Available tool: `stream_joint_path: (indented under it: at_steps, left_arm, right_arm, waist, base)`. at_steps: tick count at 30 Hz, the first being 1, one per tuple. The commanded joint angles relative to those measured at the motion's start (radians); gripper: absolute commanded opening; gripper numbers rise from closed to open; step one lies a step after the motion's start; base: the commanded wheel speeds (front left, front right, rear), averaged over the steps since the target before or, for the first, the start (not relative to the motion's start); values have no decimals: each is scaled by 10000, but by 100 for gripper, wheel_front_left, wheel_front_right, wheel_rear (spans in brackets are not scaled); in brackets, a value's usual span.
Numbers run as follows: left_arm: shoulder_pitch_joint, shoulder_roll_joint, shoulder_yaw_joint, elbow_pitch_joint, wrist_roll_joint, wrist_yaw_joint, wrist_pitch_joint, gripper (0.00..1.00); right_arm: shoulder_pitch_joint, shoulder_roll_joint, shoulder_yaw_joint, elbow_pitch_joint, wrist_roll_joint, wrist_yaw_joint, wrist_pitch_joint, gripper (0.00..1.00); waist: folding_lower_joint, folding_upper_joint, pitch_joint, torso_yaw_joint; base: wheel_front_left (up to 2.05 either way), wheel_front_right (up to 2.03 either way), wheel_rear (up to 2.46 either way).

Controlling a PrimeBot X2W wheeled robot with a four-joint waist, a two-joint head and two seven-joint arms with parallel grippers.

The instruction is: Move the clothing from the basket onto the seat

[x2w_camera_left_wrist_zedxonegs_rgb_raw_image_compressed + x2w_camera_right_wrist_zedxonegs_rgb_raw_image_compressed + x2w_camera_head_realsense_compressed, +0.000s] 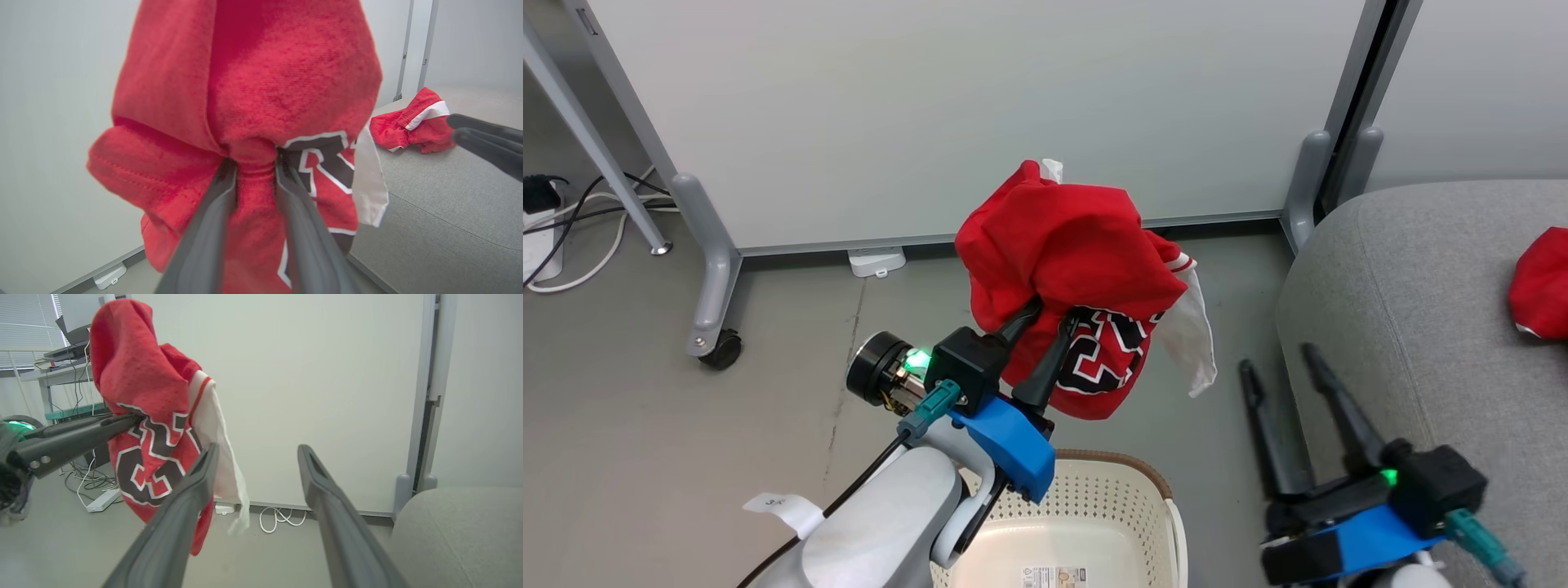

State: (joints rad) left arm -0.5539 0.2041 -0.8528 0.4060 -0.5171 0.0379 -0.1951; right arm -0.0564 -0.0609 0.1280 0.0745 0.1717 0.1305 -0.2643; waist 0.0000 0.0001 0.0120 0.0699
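Note:
My left gripper (pixel 1049 313) is shut on a red garment (pixel 1072 278) with black-and-white numerals, which hangs in the air above the floor, past the basket (pixel 1094 506). In the left wrist view the fingers (pixel 220 192) pinch a fold of that garment (pixel 253 102). A second red garment (pixel 1542 286) with white trim lies on the grey seat (pixel 1413 310) at the right, also seen from the left wrist (pixel 412 122). My right gripper (pixel 1278 358) stands open beside the seat's left edge, with nothing between its fingers (pixel 192 490); the held garment (pixel 143 416) hangs to its left.
A white partition panel (pixel 980 106) on wheeled grey feet (pixel 715 269) stands behind. Cables and a power strip (pixel 547 229) lie on the floor at far left. A small white box (pixel 876 261) sits at the panel's base. The basket's inside shows a label at its bottom.

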Motion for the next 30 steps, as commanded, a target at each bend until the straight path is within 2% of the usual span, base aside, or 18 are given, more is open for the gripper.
stream_joint_path:
  at_steps: [1, 8, 21, 27, 28, 29, 30]
  left_arm:
    - [55, 45, 34, -100, 7, 74, 22, 0]
    - [-200, -14, -53, -263, 55, 109, 58, 0]
    - [-606, -361, -326, -266, 173, 11, -40, 0]
    - [-727, -464, -438, -186, 168, -56, -101, 0]
    - [-738, -477, -447, -169, 160, -77, -112, 0]
    - [-742, -496, -457, -149, 149, -93, -122, 0]
    - [-742, -496, -457, -149, 149, -93, -122, 0]
  right_arm:
    - [-176, 0, 373, -91, 85, 5, -1, 100]
    - [-814, -129, 1668, 314, 207, 5, -1, 100]
    - [-2746, -190, 2904, 2905, 134, 5, -2, 100]
    - [-3485, -59, 3069, 3773, 236, 5, -1, 100]
    - [-3555, -38, 3087, 3851, 273, 5, -2, 36]
    - [-3621, -19, 3111, 3917, 320, 5, -1, 0]
    - [-3621, -19, 3111, 3917, 320, 5, -1, 0]
  waist:
    - [0, -1, 40, 5]
    - [0, -1, 224, 53]
    - [0, -1, 659, 327]
    - [0, -1, 785, 435]
    - [0, -1, 798, 450]
    - [0, -1, 804, 463]
    - [0, -1, 804, 463]
  base:
    - [0, 0, 0]
    - [0, 0, 0]
    - [0, 0, 0]
    - [0, 0, 0]
    - [0, 0, 0]
    - [0, 0, 0]
    - [0, 0, 0]
